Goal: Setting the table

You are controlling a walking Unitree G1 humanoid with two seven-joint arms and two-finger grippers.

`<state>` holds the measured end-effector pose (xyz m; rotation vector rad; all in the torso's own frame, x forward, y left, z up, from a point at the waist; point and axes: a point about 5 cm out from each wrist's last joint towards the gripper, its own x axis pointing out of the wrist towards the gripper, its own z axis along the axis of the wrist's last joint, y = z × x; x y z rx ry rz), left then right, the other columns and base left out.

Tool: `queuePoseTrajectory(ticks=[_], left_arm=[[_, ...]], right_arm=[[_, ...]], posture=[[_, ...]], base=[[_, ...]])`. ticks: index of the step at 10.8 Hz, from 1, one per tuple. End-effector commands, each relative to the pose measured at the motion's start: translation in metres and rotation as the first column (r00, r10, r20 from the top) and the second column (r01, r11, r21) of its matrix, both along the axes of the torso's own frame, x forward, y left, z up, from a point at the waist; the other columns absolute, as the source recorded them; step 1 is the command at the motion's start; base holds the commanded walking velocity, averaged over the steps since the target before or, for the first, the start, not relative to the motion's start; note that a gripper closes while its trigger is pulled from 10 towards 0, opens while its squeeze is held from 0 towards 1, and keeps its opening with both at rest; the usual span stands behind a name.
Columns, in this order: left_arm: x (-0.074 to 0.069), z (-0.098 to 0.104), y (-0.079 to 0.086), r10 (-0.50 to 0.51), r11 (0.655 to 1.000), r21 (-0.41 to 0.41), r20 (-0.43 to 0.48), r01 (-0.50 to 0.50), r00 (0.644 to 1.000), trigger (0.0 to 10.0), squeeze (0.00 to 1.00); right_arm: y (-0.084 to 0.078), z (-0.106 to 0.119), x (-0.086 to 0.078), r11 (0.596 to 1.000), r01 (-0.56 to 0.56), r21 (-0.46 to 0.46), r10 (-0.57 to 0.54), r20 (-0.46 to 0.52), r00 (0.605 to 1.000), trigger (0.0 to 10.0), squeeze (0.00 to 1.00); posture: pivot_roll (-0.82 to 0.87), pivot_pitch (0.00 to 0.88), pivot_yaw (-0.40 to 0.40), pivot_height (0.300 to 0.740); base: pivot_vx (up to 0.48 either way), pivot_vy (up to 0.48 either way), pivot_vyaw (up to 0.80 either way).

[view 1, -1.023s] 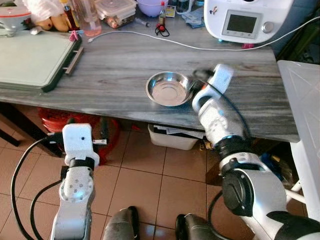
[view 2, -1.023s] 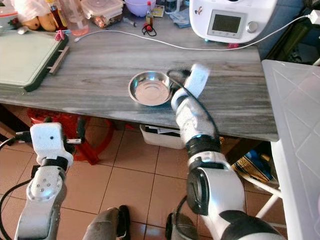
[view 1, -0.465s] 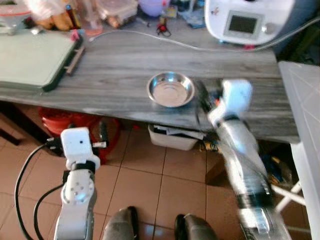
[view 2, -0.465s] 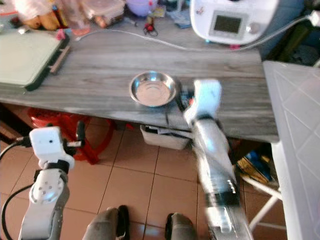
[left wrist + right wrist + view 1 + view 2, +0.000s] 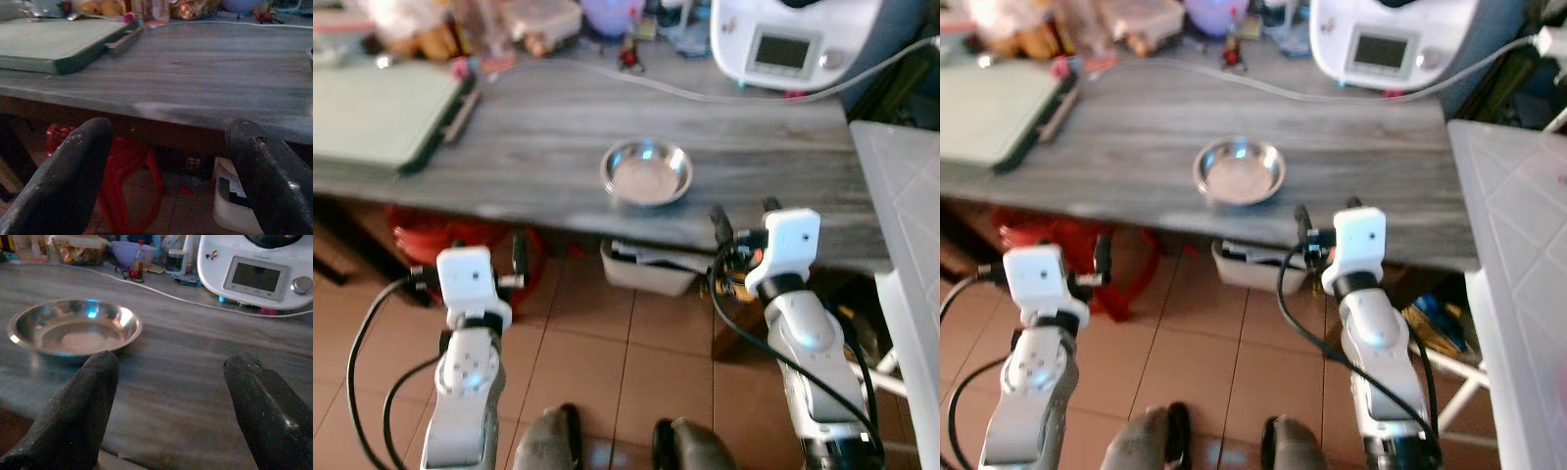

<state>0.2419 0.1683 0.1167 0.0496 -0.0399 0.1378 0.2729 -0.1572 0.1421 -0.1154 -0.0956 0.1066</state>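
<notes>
Starting nearest the robot, its two feet stand on the terracotta floor tiles (image 5: 607, 333), with both silver arms held low in front of the body. The left claw (image 5: 166, 176) hangs below the bench edge, fingers spread wide and holding nothing; through the gap you see the underside shadow and a red stool (image 5: 431, 240) tucked beneath. It looks parked, out of the way.

Across on the other side, the right claw (image 5: 171, 406) sits just off the front edge of the bench (image 5: 538, 127), fingers released and empty too. Its wrist camera looks straight over the grey wood grain, so that arm appears to be the working one.

On the bench now, and there's the task's thing: the steel bowl (image 5: 646, 172) sits upright near the front edge, roughly central, nothing in it, resting alone with bare wood all around. My read is that it has been put down as a place setting, close to the edge where a diner would reach it.

Further left lies a green tray (image 5: 382, 108), flat and handle toward the middle. At the far back, clutter is pushed against the wall: a white kitchen machine (image 5: 793, 39) with its screen facing out, a white cable (image 5: 607, 78) trailing across, a purple bowl (image 5: 129, 249) and food containers, blurred.
</notes>
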Motion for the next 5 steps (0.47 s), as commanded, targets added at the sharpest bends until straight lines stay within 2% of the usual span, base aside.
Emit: queuePoseTrajectory(ticks=[1,5], left_arm=[[-0.0029,-0.0062,0.0027,0.006,1.000,-0.001,-0.021,-0.006,1.000,10.0,0.00],[-0.0021,-0.0063,0.0023,0.001,1.000,0.001,-0.019,-0.001,1.000,10.0,0.00]], right_arm=[[-0.0021,0.0031,-0.0024,0.999,0.031,-0.027,-0.031,0.007,0.999,10.0,0.00],[-0.0040,-0.0023,0.0002,0.996,0.090,-0.004,-0.091,-0.039,0.995,10.0,0.00]], posture=[[-0.01,0.076,-0.005,0.740],[-0.01,0.075,-0.003,0.740]], base=[[-0.345,0.000,0.00],[-0.349,0.000,0.00]])
